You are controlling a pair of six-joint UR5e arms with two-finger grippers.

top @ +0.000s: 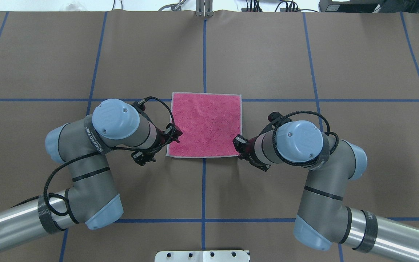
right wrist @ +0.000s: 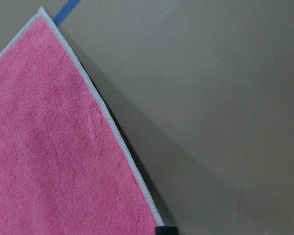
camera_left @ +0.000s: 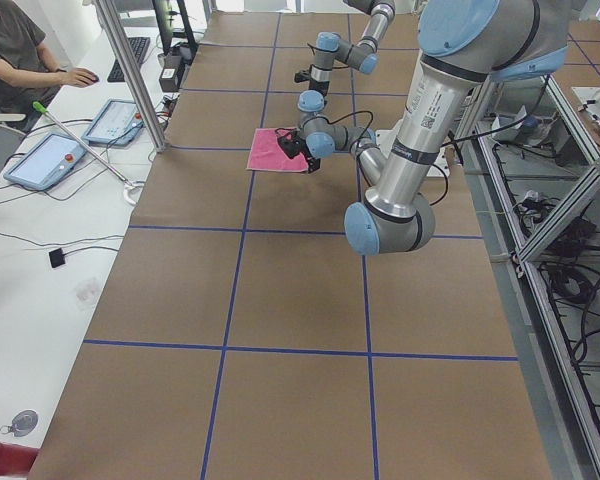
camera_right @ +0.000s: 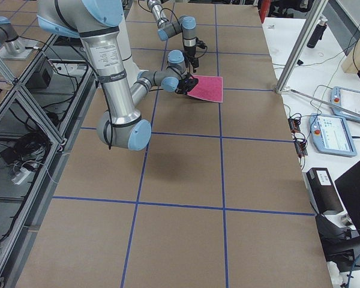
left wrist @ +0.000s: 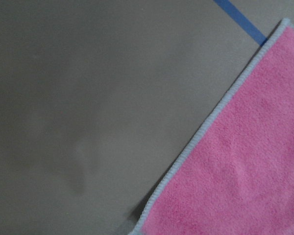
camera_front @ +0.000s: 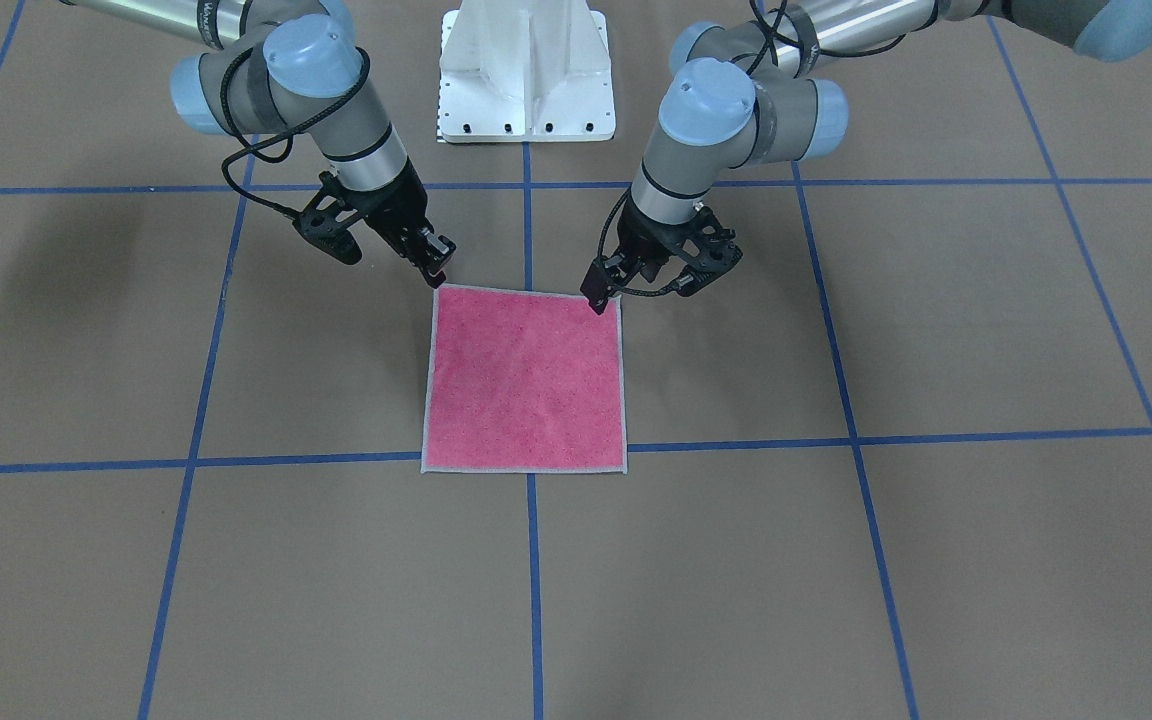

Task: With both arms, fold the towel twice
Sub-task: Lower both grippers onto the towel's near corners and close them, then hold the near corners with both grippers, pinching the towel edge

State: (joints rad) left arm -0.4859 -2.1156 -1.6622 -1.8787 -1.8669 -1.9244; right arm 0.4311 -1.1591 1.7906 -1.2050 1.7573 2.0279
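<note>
Left gripper [camera_front: 598, 300] is open above one corner and right gripper [camera_front: 439, 275] is shut, apparently pinched on another corner of the towel [camera_front: 526, 385], which lies flat, pink face up, on the surface [camera_front: 836, 560] between and beyond the jaws, evidently so that edge lifts evenly for the first fold.

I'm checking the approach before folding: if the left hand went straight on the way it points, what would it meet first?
The towel, at its robot-side corner; the left hand points steeply down there. It looks almost on it, though height is unclear.
</note>
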